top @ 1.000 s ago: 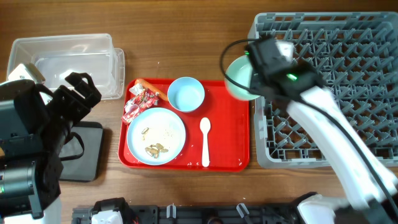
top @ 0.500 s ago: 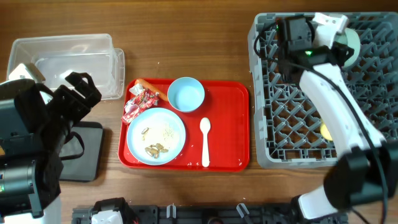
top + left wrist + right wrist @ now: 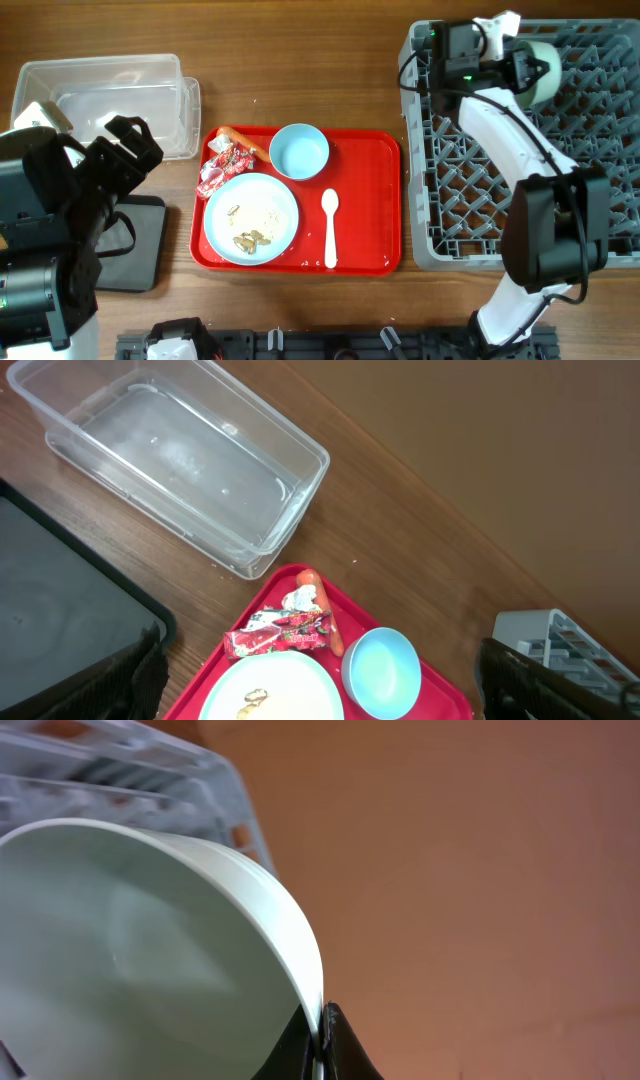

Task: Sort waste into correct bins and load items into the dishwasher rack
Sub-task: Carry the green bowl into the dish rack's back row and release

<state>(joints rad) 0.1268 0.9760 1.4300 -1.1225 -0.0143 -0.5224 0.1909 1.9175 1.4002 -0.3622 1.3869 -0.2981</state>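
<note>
My right gripper (image 3: 518,62) is shut on the rim of the mint green bowl (image 3: 540,66), held tilted over the far edge of the grey dishwasher rack (image 3: 600,170). In the right wrist view the jaws (image 3: 320,1042) pinch the bowl's rim (image 3: 150,940). My left gripper (image 3: 128,140) is open and empty, high above the table's left side (image 3: 330,695). On the red tray (image 3: 370,200) lie the light blue bowl (image 3: 299,151), the pale blue plate (image 3: 251,218) with food scraps (image 3: 250,239), the white spoon (image 3: 330,228), the red-and-white wrapper (image 3: 222,170) and the carrot piece (image 3: 243,140). The yellow cup is hidden.
The clear tub (image 3: 105,100) stands at the back left and shows in the left wrist view (image 3: 180,460). The black tray (image 3: 140,245) lies in front of it, partly under my left arm. My right arm stretches across the rack's left half.
My right gripper carried the mint green bowl from the rack's left edge over to the rack's far side. The left arm and the tray's contents have not moved.
</note>
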